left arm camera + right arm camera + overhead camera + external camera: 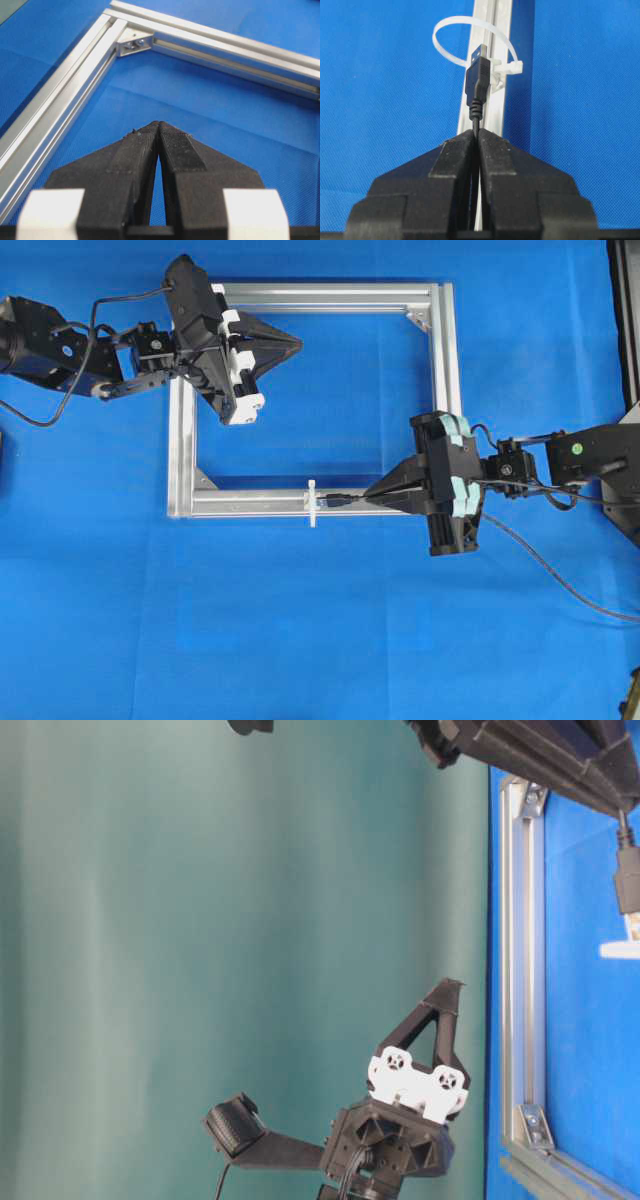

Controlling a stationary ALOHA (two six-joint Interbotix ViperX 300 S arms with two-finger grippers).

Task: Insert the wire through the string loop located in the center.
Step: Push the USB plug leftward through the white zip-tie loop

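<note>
The wire (476,116) is pinched in my right gripper (477,134), which is shut on it just behind its black plug (477,77). The plug points at the string loop (451,21), a white tie standing upright on the near bar of the silver frame (250,504). From overhead the plug (337,501) stops just short of the string loop (313,503), and my right gripper (368,496) sits right of it. The rest of the wire (560,580) trails off to the right. My left gripper (159,124) is shut on nothing, hovering inside the frame's far-left corner (298,340).
The square aluminium frame (65,95) lies flat on the blue cloth, with corner brackets (134,44) inside its corners. A dark structure (625,320) runs along the right edge. Black arm cables (50,420) hang at the left.
</note>
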